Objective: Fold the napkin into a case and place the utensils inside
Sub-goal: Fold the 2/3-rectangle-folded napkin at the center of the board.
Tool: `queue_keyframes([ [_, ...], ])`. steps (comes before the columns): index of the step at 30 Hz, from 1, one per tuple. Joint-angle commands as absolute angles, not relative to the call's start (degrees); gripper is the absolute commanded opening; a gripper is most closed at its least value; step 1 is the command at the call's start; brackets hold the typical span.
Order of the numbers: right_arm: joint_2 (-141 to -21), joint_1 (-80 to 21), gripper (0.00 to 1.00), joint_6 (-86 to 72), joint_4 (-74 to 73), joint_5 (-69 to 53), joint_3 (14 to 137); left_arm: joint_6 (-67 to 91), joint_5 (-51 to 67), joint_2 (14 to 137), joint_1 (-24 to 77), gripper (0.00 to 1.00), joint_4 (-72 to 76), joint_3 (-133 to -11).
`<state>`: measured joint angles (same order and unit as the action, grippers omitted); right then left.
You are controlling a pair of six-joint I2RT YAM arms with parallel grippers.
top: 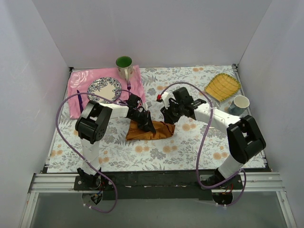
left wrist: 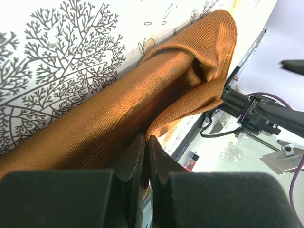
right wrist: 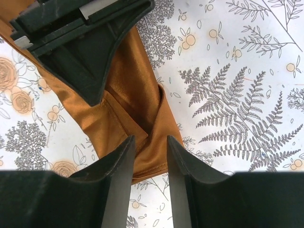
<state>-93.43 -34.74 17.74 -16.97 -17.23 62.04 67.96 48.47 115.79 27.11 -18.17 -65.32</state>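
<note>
Ideally the left gripper point(left wrist: 146, 142), pinched shut on a fold of the napkin point(top: 161, 130), should hold that layer taut and low so the crease sets straight. The napkin lies on the table point(top: 199, 147) as a narrow band. Its right end sits just under the right gripper point(right wrist: 149, 142), whose jaws stand spread and empty.

The folded rust-orange satin napkin point(top: 159, 130) lies mid-table on the floral-print tablecloth point(top: 190, 145); behind-left, a pink cloth point(top: 78, 81) bears a patterned round plate point(top: 93, 88) and a green-lined mug point(top: 124, 66), while behind-right a yellow woven tray point(top: 222, 87) sits beside a white cup point(top: 240, 103).
</note>
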Motion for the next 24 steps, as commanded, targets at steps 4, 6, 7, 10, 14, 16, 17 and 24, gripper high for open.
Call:
queue_keyframes([
  [4,-94.4,-30.1,0.56,14.3,-22.3,-34.0,66.8,65.9,46.0,116.2,26.9,0.00,-18.4,-65.7],
  [6,-95.7,-29.7,0.57,14.2,-23.4,-37.4,67.1,65.7,46.2,116.2,26.9,0.00,-18.2,-65.7],
  [7,-96.1,-29.6,0.57,14.2,-24.8,-38.1,67.9,65.7,46.2,116.2,26.9,0.00,-18.2,-65.7],
  [10,-98.7,-29.4,0.51,13.5,-26.2,-41.3,69.0,65.4,46.5,116.2,26.9,0.00,-18.2,-65.7],
  [14,-101.7,-29.0,0.52,12.6,-28.6,-43.0,70.0,65.5,46.4,116.0,27.0,0.00,-17.9,-65.6],
  [16,-102.4,-28.9,0.53,12.1,-28.6,-42.9,70.1,65.5,46.5,116.0,26.9,0.00,-17.8,-65.4],
  [17,-102.6,-28.9,0.54,12.0,-28.6,-42.5,70.1,65.4,46.5,115.9,26.9,0.00,-17.8,-65.5],
  [24,-103.7,-28.8,0.55,11.8,-29.1,-40.3,70.3,65.3,46.5,115.8,26.9,0.00,-17.4,-65.2],
])
